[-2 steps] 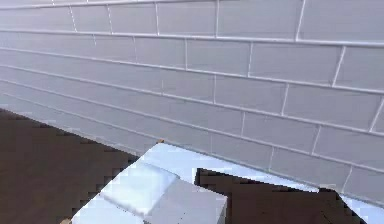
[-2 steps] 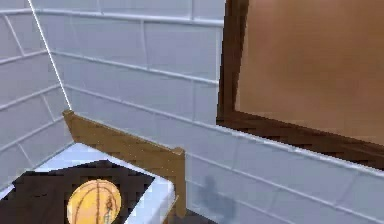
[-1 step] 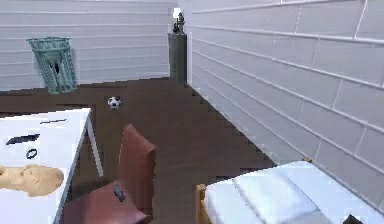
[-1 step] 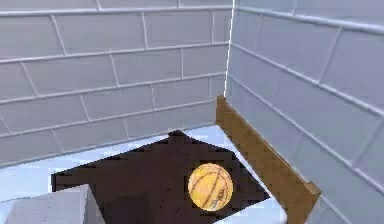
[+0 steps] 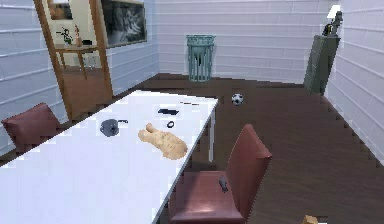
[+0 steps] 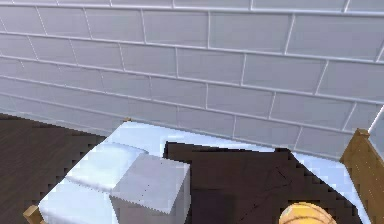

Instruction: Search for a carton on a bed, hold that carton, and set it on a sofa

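Note:
A bed (image 6: 205,140) with a white sheet stands against the pale brick wall in the arm side view. A dark blanket (image 6: 240,185) covers its middle, and two pale pillows (image 6: 150,187) lie at its left end. A wooden bedpost (image 6: 362,165) rises at the right edge. A rounded pale orange thing (image 6: 305,214) shows at the bottom edge by the blanket; its shape is too cut off to name.
In the forward view a long white table (image 5: 80,175) bears a tan lump (image 5: 163,140) and small dark things. Dark red chairs (image 5: 225,180) flank it. Beyond are a teal bin (image 5: 200,57), a ball (image 5: 237,99) and a grey cabinet (image 5: 322,62). Dark floor lies free on the right.

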